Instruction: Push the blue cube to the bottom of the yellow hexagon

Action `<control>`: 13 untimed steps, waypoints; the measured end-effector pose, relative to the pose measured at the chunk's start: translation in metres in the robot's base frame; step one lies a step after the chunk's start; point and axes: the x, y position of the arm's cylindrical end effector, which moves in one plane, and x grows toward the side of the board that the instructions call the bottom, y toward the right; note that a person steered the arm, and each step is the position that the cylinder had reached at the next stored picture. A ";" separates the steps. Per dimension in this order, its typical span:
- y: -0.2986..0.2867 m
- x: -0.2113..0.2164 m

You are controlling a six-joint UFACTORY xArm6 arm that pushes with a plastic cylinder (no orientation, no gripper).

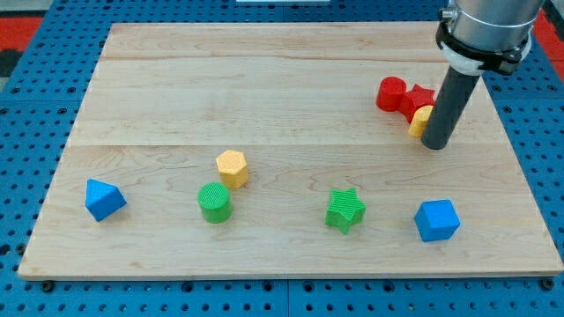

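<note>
Above blue cube (437, 220) (well apart): my tip (434, 145).

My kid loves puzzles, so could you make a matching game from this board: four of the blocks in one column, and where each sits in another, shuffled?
Blocks:
1. blue cube
2. yellow hexagon
3. green star
4. red blocks

Places:
A. just above and to the right of the green cylinder
B. upper right of the board, just left of my tip
C. lower right of the board
D. lower middle, left of the blue cube

Pairs: 1-C, 2-A, 3-D, 4-B
</note>
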 end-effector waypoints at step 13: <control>-0.241 0.158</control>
